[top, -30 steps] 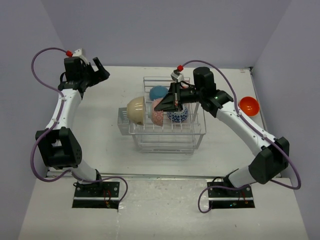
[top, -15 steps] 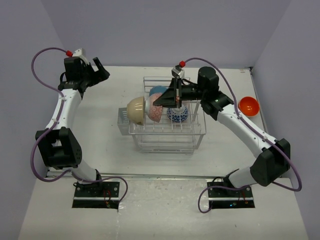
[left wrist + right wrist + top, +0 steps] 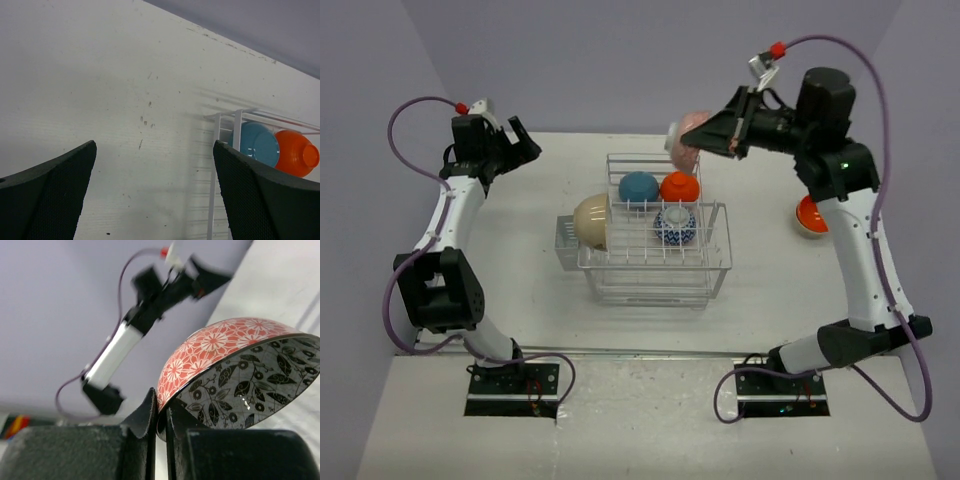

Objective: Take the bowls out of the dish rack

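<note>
My right gripper [image 3: 712, 135] is shut on the rim of the pink speckled bowl [image 3: 689, 139] and holds it high above the back of the dish rack [image 3: 655, 262]. In the right wrist view the gripper [image 3: 161, 415] pinches that bowl [image 3: 210, 347], red flowers outside, black leaves inside. In the rack stand a cream bowl [image 3: 592, 221], a blue bowl [image 3: 638, 187], an orange bowl [image 3: 679, 187] and a blue-and-white bowl [image 3: 675, 225]. My left gripper [image 3: 517, 140] is open and empty at the table's far left; its wrist view shows the blue bowl [image 3: 259, 144] and orange bowl [image 3: 299, 153].
Another orange bowl [image 3: 809, 219] sits on the table at the right, partly hidden behind my right arm. The rack's small side cup [image 3: 563, 240] sticks out on its left. Grey walls close the table at the back and sides.
My right gripper has lifted the pink speckled bowl out of the rack and swung it up and back to the right. The orange bowl in the rack is now uncovered. The left arm barely moved.
</note>
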Robot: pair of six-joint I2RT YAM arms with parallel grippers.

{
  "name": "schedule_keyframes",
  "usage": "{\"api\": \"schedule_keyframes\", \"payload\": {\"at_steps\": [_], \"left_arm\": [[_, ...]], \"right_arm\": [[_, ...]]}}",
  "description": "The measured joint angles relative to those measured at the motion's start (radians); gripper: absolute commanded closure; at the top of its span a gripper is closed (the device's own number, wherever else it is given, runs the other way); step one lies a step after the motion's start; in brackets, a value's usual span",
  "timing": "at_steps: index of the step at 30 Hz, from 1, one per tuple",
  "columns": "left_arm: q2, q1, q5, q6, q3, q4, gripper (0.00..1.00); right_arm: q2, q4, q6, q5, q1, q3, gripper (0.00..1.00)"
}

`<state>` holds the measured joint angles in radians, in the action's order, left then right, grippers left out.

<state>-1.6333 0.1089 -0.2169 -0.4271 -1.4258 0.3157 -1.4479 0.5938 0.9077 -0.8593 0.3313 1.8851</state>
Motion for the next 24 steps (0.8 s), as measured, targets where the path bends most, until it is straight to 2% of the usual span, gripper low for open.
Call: {"api": "schedule_keyframes", "payload": {"at_steps": [3, 7, 13, 16, 19, 24], "left_arm": [[-0.042, 0.0, -0.007, -0.006, 0.0, -0.018, 0.02], [-0.105, 0.0, -0.016, -0.023, 0.0, -0.039, 0.02], [-0.184, 0.0, -0.027, -0.035, -0.002, -0.07, 0.02], [-0.212, 0.0, -0.035, -0.037, -0.004, -0.082, 0.02], [-0.244, 0.0, -0.042, -0.039, -0.009, -0.099, 0.02], [-0.283, 0.0, -0.05, -0.045, -0.02, -0.108, 0.02]], "right_arm": [[-0.042, 0.135, -0.137, 0.149, -0.131, 0.16, 1.0], [-0.169, 0.262, -0.257, 0.406, -0.249, 0.248, 1.0], [-0.533, 0.42, -0.383, 0.826, -0.34, 0.333, 1.0], [-0.667, 0.497, -0.426, 0.982, -0.376, 0.333, 1.0], [-0.71, 0.553, -0.452, 1.112, -0.399, 0.314, 1.0], [-0.68, 0.572, -0.464, 1.243, -0.414, 0.277, 1.0]]}}
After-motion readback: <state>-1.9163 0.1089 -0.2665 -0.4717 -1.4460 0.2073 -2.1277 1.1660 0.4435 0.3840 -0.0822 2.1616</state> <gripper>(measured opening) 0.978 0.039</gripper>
